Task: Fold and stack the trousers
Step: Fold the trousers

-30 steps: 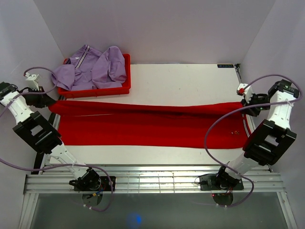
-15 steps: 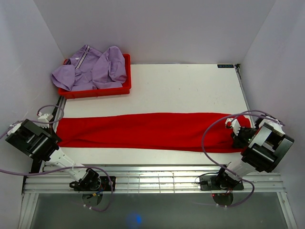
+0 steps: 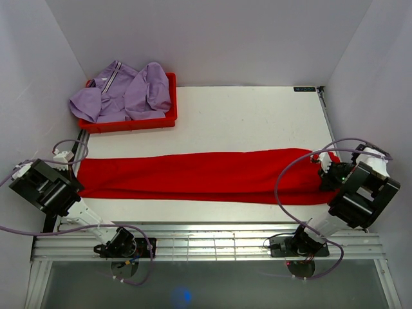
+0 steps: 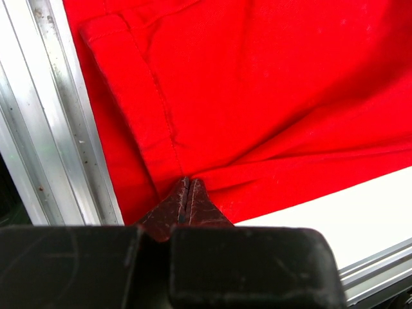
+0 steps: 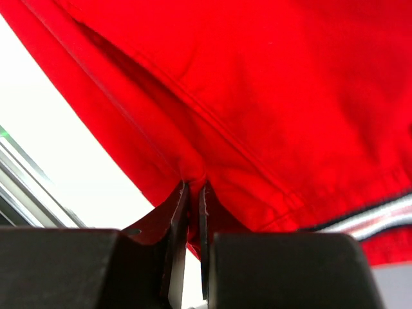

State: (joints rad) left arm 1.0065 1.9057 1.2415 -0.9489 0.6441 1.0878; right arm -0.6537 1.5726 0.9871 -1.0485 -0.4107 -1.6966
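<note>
Both ends of the red trousers [image 3: 206, 175] are pinched: the left gripper [image 4: 188, 185] is squeezed tight on one end, the right gripper [image 5: 193, 188] on the other. They lie in a long strip across the near side of the table [image 3: 257, 116]. The long fold looks done; next, one end should go over to meet the other.

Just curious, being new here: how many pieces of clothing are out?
2: red trousers stretched across the table's front, a purple garment heaped in the red bin back left; others may hide beneath.
</note>
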